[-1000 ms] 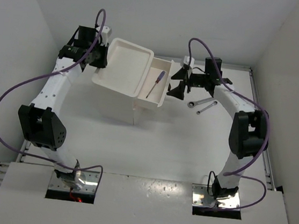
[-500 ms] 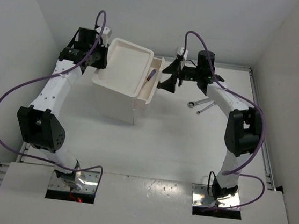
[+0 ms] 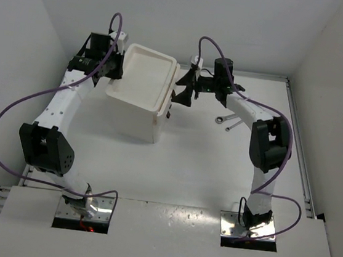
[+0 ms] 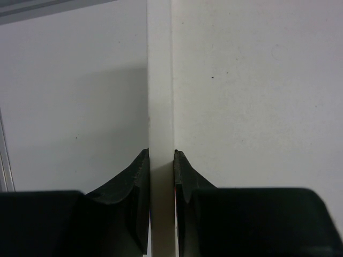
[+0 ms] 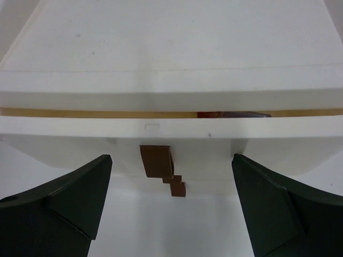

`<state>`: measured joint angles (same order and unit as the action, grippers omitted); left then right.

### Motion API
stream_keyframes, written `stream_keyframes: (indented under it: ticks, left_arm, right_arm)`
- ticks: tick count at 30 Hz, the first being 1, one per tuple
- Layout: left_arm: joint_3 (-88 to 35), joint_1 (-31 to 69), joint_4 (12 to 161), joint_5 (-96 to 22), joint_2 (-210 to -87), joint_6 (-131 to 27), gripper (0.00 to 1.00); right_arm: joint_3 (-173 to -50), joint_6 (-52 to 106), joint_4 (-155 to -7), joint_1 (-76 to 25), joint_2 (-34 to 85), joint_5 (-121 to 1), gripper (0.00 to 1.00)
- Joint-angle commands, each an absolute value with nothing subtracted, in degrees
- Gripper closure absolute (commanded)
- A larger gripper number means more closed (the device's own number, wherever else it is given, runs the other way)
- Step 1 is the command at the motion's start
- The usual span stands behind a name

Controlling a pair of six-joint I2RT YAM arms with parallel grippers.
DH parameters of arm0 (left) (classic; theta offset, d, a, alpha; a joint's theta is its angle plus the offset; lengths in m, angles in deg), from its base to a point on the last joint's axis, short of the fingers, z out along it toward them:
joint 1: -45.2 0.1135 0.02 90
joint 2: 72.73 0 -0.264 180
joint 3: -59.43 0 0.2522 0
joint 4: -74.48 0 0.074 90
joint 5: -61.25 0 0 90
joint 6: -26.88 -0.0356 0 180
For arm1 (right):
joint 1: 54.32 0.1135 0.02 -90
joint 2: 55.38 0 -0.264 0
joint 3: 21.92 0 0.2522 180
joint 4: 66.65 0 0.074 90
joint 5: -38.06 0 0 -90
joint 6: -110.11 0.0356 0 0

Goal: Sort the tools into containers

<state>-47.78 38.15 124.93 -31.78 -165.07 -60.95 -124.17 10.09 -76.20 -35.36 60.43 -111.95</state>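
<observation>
Wrenches (image 3: 225,118), two silver ones, lie close together on the tabletop (image 3: 204,163), to the right of the white cabinet (image 3: 139,94). Left end effector (image 4: 161,155) is pinched narrow on the rim of the cabinet's tray top. Right end effector (image 5: 170,158) gapes wide, holding nothing, either side of the brown handle (image 5: 156,160) of the top drawer (image 5: 80,128). The drawer stands barely ajar, and the screwdriver (image 5: 233,114) shows through the slit.

Matt white plastic cabinet (image 3: 132,119); shiny metal wrenches (image 3: 224,118)

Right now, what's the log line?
left fingers: shut on cabinet rim | right fingers: open | drawer: nearly shut, screwdriver inside | wrenches: on table
</observation>
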Motion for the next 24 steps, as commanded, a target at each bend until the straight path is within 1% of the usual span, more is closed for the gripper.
stream_keyframes:
  ticks: [1,13,15,24]
  left_arm:
    - [-45.47,36.05,128.23,-34.29,-165.11,-62.42,1.00]
    - [-42.58,35.53,127.09,-34.81,-163.53,-59.97,1.00]
    - [-42.05,35.53,127.09,-35.42,-162.83,-59.26,1.00]
    - [-35.11,34.83,124.02,-38.06,-158.79,-53.19,1.00]
  right_arm:
    - [-127.71,11.22,-73.39,-32.26,61.86,-112.24,0.06]
    - [-128.76,16.33,-67.93,-30.50,62.92,-108.81,0.06]
    - [-128.15,17.81,-67.41,-30.50,61.52,-108.28,0.06]
    - [-119.28,21.78,-66.09,-38.14,53.96,-106.61,0.05]
